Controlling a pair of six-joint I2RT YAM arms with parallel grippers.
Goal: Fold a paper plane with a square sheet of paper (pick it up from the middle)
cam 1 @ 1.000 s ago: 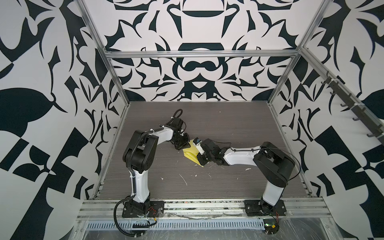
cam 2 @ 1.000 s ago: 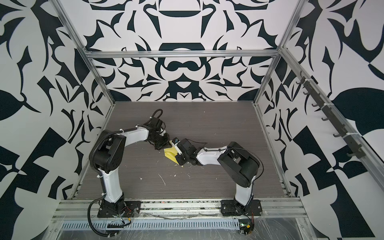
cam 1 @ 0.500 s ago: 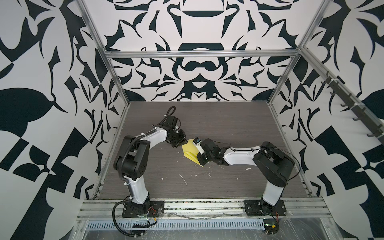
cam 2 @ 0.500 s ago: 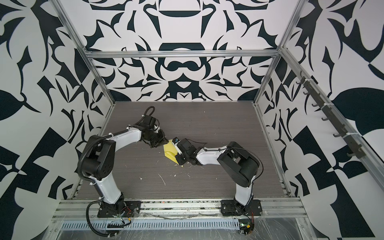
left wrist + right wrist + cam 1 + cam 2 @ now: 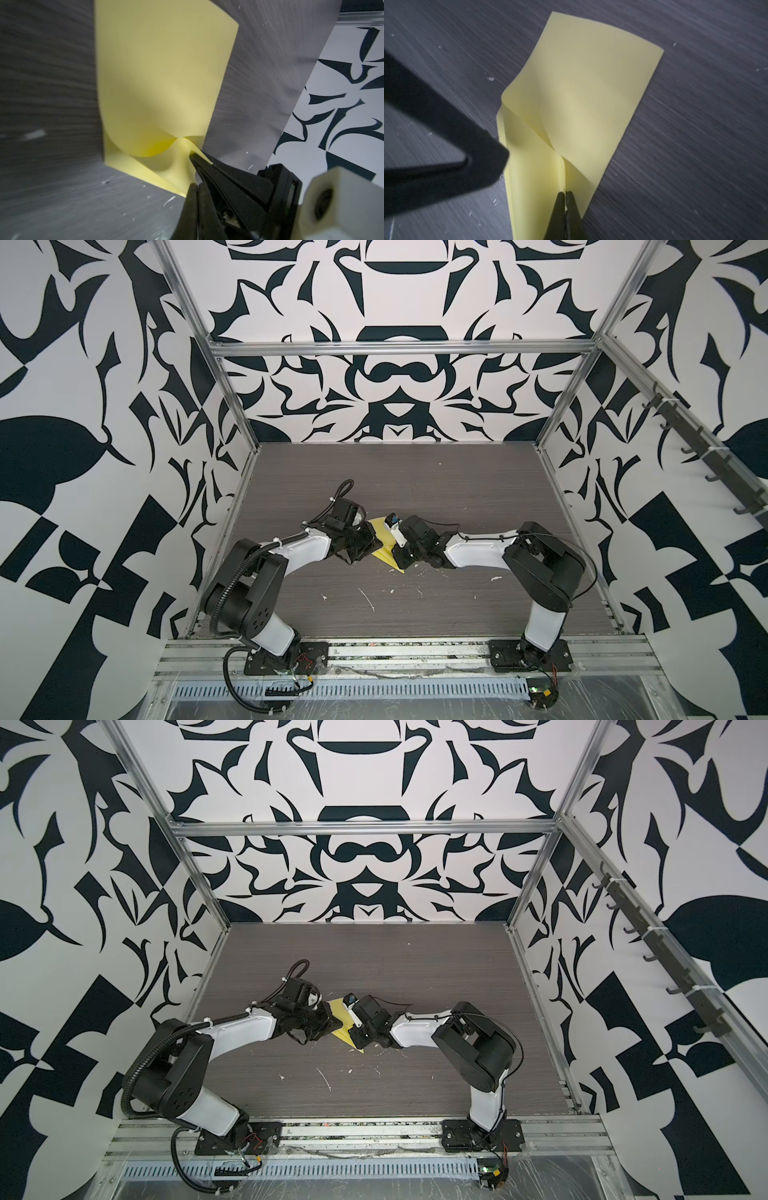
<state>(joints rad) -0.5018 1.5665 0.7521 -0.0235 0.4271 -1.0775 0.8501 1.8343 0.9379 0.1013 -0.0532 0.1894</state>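
Left fingers [image 5: 488, 164] back at paper [image 5: 581, 93]; wrist view shows right fingers [image 5: 574, 218] pinching.

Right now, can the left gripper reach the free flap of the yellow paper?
Probably yes. The left gripper sits at the edge of the yellow paper, and the right gripper pinches only one end, leaving the rest bare.

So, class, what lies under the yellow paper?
The paper lies over the grey table, which shows all round it. Under its curled top layer, another yellow layer peeks out. The tabletop directly beneath is covered.
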